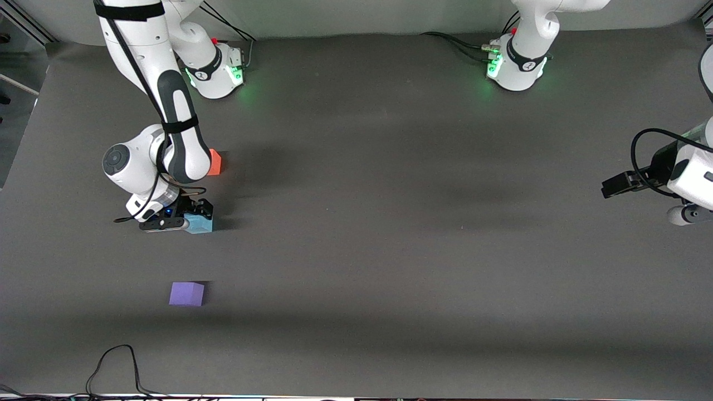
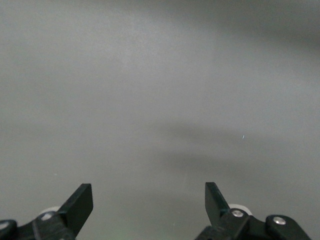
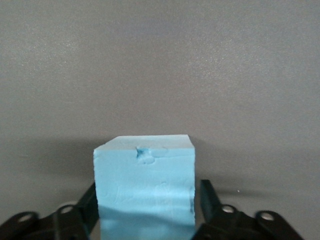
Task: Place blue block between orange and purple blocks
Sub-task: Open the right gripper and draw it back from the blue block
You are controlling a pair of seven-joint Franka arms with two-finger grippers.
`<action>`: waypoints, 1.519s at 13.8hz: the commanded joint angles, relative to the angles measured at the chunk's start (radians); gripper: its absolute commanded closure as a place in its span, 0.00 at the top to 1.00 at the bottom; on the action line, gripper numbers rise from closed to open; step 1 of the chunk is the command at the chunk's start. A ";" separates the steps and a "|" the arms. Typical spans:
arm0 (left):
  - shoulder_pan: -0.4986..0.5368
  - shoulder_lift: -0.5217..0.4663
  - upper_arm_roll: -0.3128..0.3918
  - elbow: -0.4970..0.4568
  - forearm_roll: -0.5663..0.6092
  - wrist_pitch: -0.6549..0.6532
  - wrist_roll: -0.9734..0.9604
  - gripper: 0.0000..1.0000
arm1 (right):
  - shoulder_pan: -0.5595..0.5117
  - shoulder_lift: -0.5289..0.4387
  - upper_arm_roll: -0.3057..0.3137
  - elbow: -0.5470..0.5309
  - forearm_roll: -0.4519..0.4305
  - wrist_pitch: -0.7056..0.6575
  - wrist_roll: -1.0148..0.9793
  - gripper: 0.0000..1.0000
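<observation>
Between the right end effector's (image 3: 145,210) fingers sits the blue block (image 3: 144,182).

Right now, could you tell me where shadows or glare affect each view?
Front view: soft shadow bands cross the table, and green base lights glow; no harsh glare. Right wrist view: the blue block in the right tool has its lower face shaded. Left wrist view: faint diagonal shadows above the open left tool.

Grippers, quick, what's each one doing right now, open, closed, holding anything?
Right gripper: opening around the blue block, low between the orange block and purple block.
Left gripper: open, empty, waiting at the left arm's end of the table.
</observation>
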 commanded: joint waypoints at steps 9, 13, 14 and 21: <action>-0.004 -0.002 0.009 0.009 -0.008 -0.015 0.025 1.00 | 0.013 -0.098 -0.054 0.021 0.028 0.009 0.016 1.00; -0.004 -0.002 0.009 0.009 -0.008 -0.015 0.025 1.00 | 0.025 -0.152 -0.153 0.026 0.016 -0.049 0.018 1.00; -0.004 -0.002 0.009 0.009 -0.010 -0.015 0.025 1.00 | 0.024 -0.153 -0.166 0.029 0.014 -0.051 0.019 1.00; -0.004 -0.002 0.009 0.009 -0.011 -0.015 0.025 1.00 | -0.045 -0.201 -0.230 0.373 -0.488 -0.490 0.347 1.00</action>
